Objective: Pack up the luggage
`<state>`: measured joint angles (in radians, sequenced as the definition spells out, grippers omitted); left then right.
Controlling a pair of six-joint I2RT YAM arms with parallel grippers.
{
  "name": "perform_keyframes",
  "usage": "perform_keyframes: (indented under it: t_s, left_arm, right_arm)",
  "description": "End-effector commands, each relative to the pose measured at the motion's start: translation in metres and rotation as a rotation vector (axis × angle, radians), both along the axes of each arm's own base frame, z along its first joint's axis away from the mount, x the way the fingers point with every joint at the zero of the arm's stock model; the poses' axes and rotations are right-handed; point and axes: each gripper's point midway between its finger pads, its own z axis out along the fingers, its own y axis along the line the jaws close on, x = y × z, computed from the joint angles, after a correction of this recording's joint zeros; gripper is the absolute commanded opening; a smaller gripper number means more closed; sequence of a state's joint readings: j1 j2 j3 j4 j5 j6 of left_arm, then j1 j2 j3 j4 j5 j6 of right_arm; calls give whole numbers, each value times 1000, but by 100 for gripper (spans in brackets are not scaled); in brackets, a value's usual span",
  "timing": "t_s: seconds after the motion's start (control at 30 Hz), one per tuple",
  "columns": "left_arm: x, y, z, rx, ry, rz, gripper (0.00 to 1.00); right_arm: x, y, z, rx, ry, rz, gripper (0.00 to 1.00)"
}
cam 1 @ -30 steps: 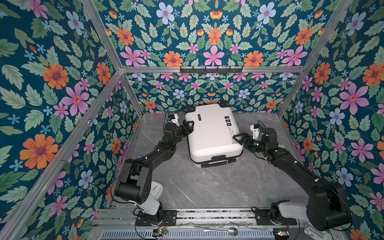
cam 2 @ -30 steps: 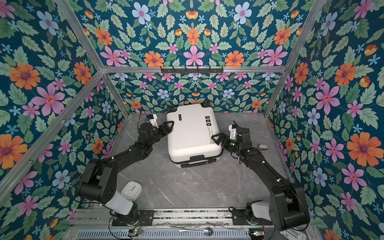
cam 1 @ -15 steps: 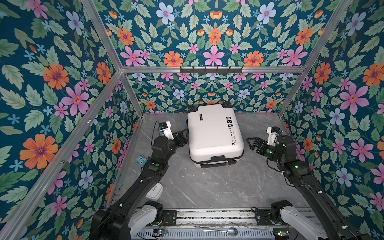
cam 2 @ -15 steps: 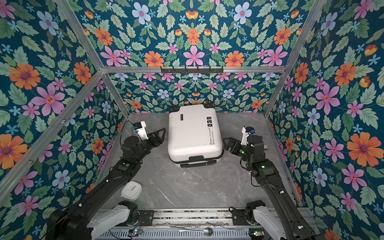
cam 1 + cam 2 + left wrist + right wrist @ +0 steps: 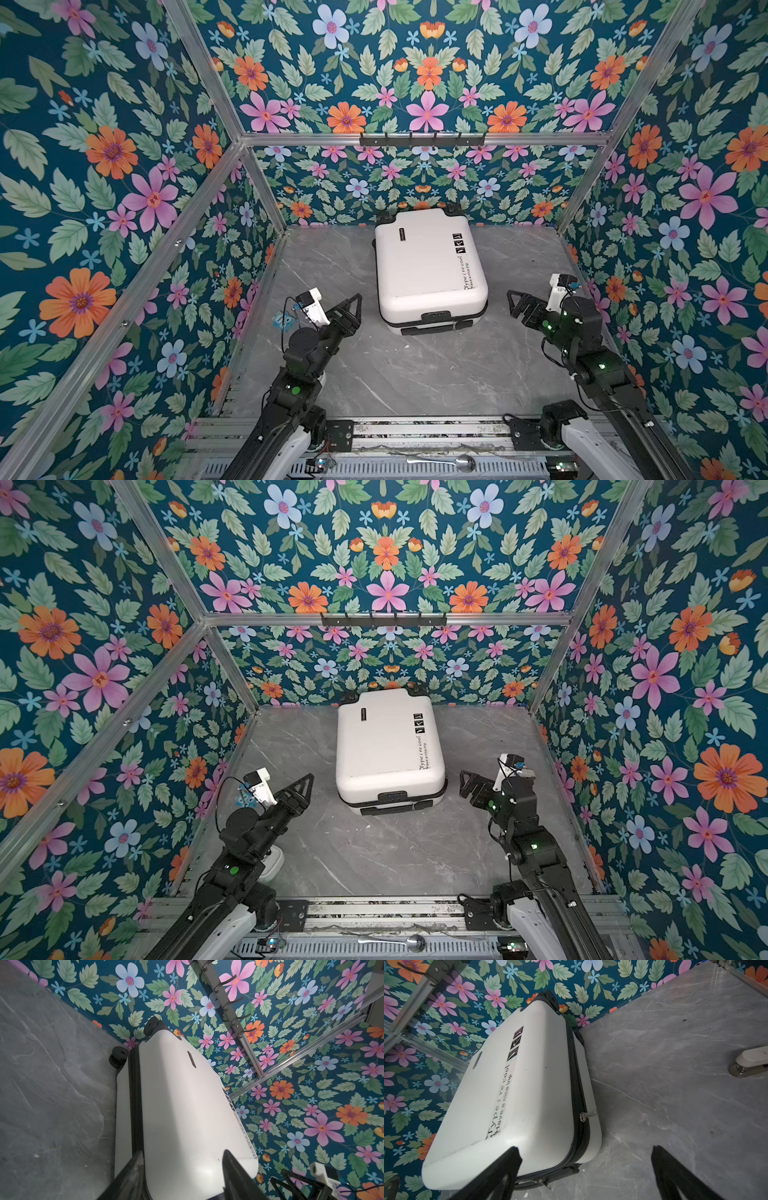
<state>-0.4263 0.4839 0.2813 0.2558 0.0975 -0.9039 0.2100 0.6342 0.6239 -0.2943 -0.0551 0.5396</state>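
Note:
The luggage (image 5: 428, 266) (image 5: 386, 742) is a white hard-shell suitcase with a black zipper band. It lies flat and zipped shut against the back wall, wheels to the wall and handle toward the front. My left gripper (image 5: 353, 309) (image 5: 305, 789) hovers off its front left corner, open, clear of the shell, nothing between its fingers. In the left wrist view the left gripper (image 5: 182, 1153) frames the luggage (image 5: 176, 1105) from a distance. My right gripper (image 5: 514, 304) (image 5: 585, 1149) stands wide open off the front right corner, empty, the luggage (image 5: 529, 1095) ahead of it.
A white stapler (image 5: 751, 1061) sits on the grey marble table (image 5: 415, 374) near the right wall. A white rounded object (image 5: 274, 862) lies partly under the left arm. A small blue item (image 5: 282, 321) is by the left wall. A hook rack (image 5: 419, 139) hangs on the back wall.
Both arms have drawn back from the luggage's sides toward the front. The luggage has straightened. The left jaws have narrowed somewhat.

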Motion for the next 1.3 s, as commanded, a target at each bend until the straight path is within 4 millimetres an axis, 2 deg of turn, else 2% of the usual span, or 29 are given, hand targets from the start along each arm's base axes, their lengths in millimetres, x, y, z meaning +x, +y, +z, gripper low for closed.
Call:
perform_keyframes:
  t_s: [0.0, 0.1, 0.27, 0.37, 0.5, 0.6, 0.7, 0.8, 1.1, 1.27]
  left_arm:
    - [-11, -12, -24, -153, 97, -30, 58]
    - [-27, -30, -40, -201, 87, -33, 57]
    - [-49, -65, -63, -239, 117, -51, 54]
    - [-58, -88, -65, -268, 113, -71, 54]
    - [-59, -116, -66, -403, 141, -124, 52]
    - [-58, -132, -65, -517, 136, -155, 49]
    - [-55, -153, -94, -541, 242, -163, 48]
    - [-55, -166, -98, -538, 250, -162, 49]
    - [-48, -193, -123, -573, 328, -158, 51]
    - [-45, -189, -135, -565, 344, -122, 52]
  right_arm:
    - [0, 15, 1, 50, -30, 72, 90]
    - [-5, 37, -20, 84, 12, 137, 81]
    - [-21, 78, -40, -33, -18, 220, 81]
    - [-29, 96, -50, -72, -38, 261, 80]
    - [-33, 107, -67, -49, -41, 281, 76]
    - [-33, 105, -75, -43, -39, 267, 74]
    - [-33, 99, -75, -37, -59, 246, 73]
    - [-36, 93, -73, -36, -74, 231, 73]
    - [-43, 80, -68, -34, -119, 206, 72]
    - [-43, 80, -70, -40, -123, 209, 72]
